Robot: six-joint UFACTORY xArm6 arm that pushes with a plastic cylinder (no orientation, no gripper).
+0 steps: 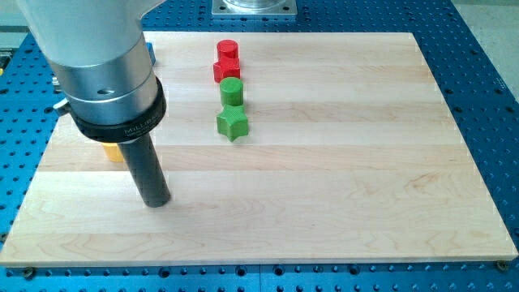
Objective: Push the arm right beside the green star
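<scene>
Green star (232, 124) lies on the wooden board (340, 162), in the upper half and left of the middle, well away from every edge of the board. Directly above it, toward the top edge, stands a green cylinder (232, 90), very close to the star and perhaps touching it; this cannot be decided. Above the cylinder sits a red block (227, 70) of unclear shape, and a red cylinder (227, 50) stands nearest to the top edge. The four pieces form one column that runs down from the top edge.

The arm has no claw, only a dark rod, so there is nothing to open or close, and it holds nothing. The rod's lower end, my tip (156, 202), rests on the board to the lower left of the green star, well apart from it, with bare wood between them. The wide grey body of the arm (101, 65) covers the top left corner of the board. A yellow block (113, 152) shows partly behind the rod, near the left edge; its shape is hidden. A small piece of a blue block (151, 53) is visible at the right side of the arm body, near the top edge.

To the right of the star the wood is bare up to the right edge, and below the star it is bare down to the bottom edge. Around the board is a blue perforated table (486, 65).
</scene>
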